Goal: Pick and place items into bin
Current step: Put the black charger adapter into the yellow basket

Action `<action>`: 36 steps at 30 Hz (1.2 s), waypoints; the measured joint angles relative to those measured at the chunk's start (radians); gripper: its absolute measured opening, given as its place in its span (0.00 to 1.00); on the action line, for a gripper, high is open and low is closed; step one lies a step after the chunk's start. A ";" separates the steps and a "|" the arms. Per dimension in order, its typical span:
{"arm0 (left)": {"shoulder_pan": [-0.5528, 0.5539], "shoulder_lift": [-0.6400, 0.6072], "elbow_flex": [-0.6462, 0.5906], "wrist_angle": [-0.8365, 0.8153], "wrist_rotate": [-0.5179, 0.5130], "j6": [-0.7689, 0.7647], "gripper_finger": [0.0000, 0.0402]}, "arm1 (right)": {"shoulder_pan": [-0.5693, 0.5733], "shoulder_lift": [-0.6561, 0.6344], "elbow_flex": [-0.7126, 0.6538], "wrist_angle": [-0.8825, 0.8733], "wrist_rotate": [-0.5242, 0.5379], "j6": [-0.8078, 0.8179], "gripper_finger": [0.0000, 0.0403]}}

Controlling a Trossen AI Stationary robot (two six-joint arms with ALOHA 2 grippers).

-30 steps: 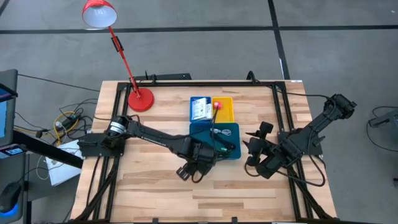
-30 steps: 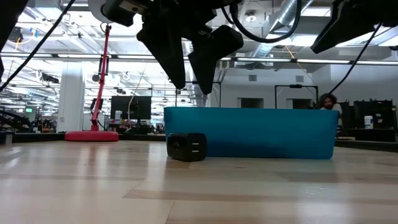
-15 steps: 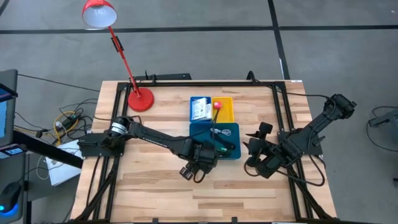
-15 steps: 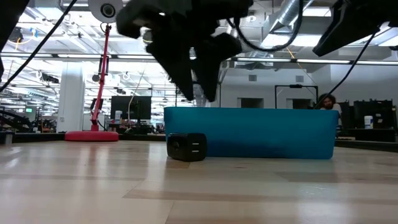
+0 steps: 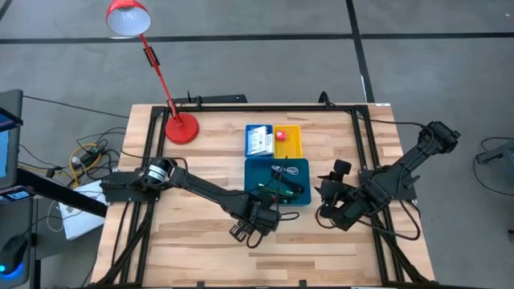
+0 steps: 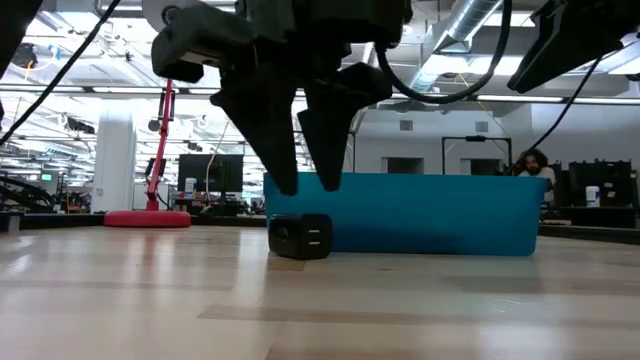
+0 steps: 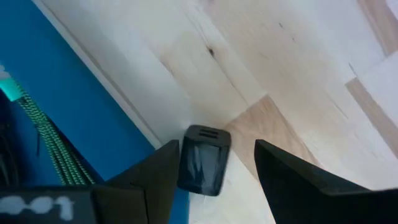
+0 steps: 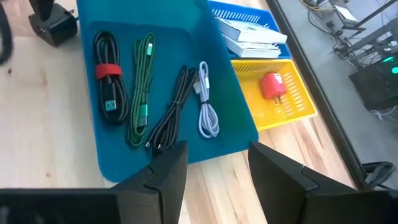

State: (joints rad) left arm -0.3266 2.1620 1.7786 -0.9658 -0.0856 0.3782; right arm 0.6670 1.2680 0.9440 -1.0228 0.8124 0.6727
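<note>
The left gripper (image 6: 297, 190) is hanging with its two fingers spread apart directly above the small black charger block (image 6: 300, 237), which is standing on the wooden table (image 5: 201, 249) just outside the near wall of the large teal tray (image 6: 400, 213); in the left wrist view the block (image 7: 204, 160) is sitting between the two dark fingers (image 7: 155, 180), touching or nearly touching the tray wall, and the fingers are not closing on it. Inside the teal tray (image 8: 217, 106) are lying a black cable bound with a red tie (image 8: 109, 78), a green braided cable (image 8: 140, 90), a second black cable (image 8: 171, 112) and a white cable (image 8: 206, 112). Beyond the teal tray, the small blue tray (image 8: 249, 12) is holding white printed packets (image 8: 252, 38), and beside it the small yellow tray (image 8: 292, 106) is holding a pink-red block (image 8: 272, 85). The right gripper (image 5: 328, 195) is waiting with its fingers parted and empty, near the right side of the teal tray. A red desk lamp (image 5: 181, 128) is standing on the table, well apart from the trays, at the far left.
</note>
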 joint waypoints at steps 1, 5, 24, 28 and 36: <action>0.000 0.000 0.000 -0.003 0.002 0.000 0.50 | 0.000 0.000 0.000 0.003 0.000 0.000 0.41; 0.002 0.000 0.000 -0.016 0.001 0.003 0.50 | 0.000 0.000 0.000 0.010 -0.004 0.000 0.41; 0.006 0.045 -0.004 -0.026 -0.012 0.006 0.49 | 0.007 0.000 0.000 0.021 -0.030 0.001 0.41; 0.006 0.054 -0.004 -0.028 -0.002 0.006 0.49 | 0.007 0.001 0.000 0.022 -0.030 0.000 0.41; 0.006 0.055 -0.004 -0.030 -0.006 0.004 0.49 | 0.007 0.001 0.000 0.025 -0.030 0.000 0.41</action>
State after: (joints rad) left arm -0.3206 2.2169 1.7748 -0.9955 -0.0918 0.3826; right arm 0.6739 1.2686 0.9443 -0.9976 0.7826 0.6727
